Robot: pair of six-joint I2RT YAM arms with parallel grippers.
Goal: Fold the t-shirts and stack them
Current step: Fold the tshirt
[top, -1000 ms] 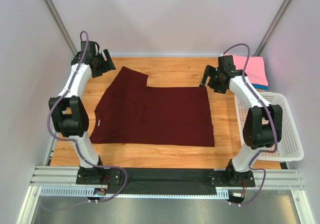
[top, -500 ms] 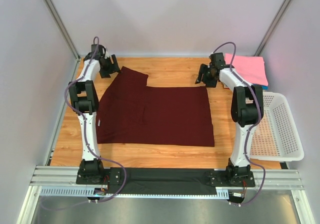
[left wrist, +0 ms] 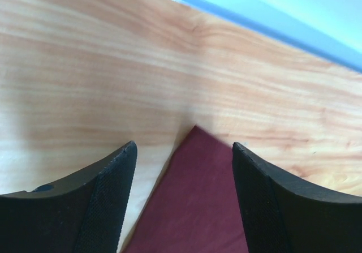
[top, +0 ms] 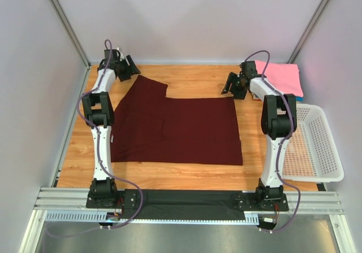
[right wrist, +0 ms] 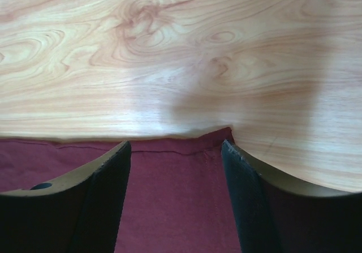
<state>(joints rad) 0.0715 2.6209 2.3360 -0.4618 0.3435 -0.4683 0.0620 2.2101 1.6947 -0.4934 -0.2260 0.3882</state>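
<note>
Two spread grippers are straddling the far corners of the maroon t-shirt [top: 186, 128]: left gripper [left wrist: 184, 146]; right gripper [right wrist: 175, 145]; neither is pinching anything. Cloth is looking limp and light; pinching those corners seems best.

A white basket [top: 317, 145] sits at the right edge of the wooden table [top: 192, 80], pale walls [top: 192, 21] boxing it in, aluminium rails [top: 62, 199] along the front.

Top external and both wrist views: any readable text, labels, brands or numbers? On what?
No readable text in any view.
Dark maroon short-sleeved t-shirt: no print or label showing.
Pink folded t-shirt: plain.
White perforated plastic basket: no marking visible.
Wooden tabletop: bare grain only.
</note>
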